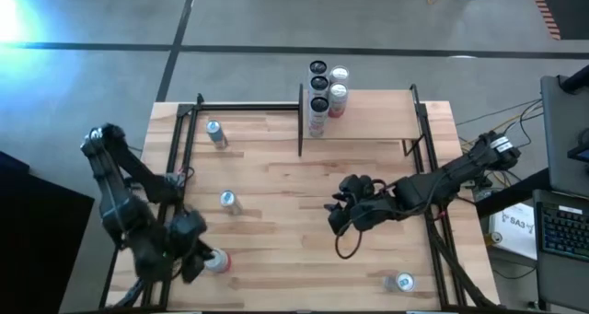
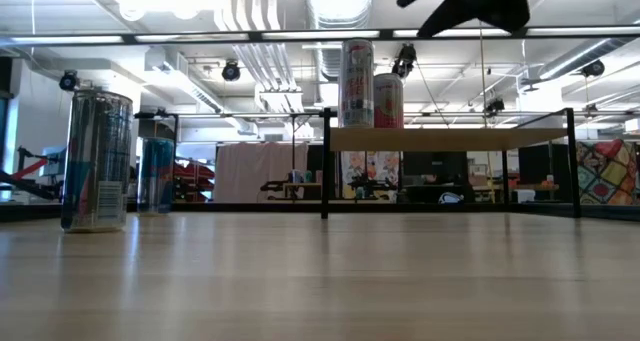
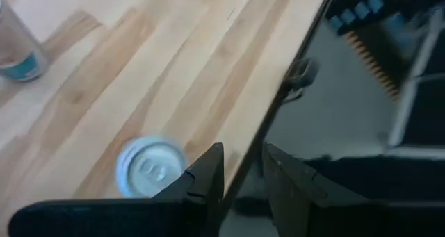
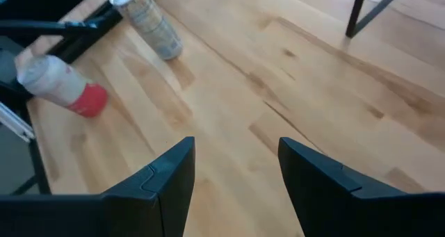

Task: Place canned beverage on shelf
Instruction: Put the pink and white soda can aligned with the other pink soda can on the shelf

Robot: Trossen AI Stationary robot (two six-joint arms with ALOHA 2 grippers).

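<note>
So the left gripper [image 1: 198, 257] sits at the table's near-left corner, fingers close together with nothing between them, right beside a red-bottomed can [image 1: 217, 261]. The right gripper [image 1: 339, 217] hovers mid-table, fingers apart and empty. The shelf [image 1: 368, 114] at the back edge has five cans [image 1: 327, 91] clustered at its left end.

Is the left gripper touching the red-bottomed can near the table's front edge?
Apart. In the left wrist view, the left gripper has nothing between its fingers; the can stands beside them.

Bright overhead tube lighting; glare top-left in high view; left wrist view blurred.
</note>
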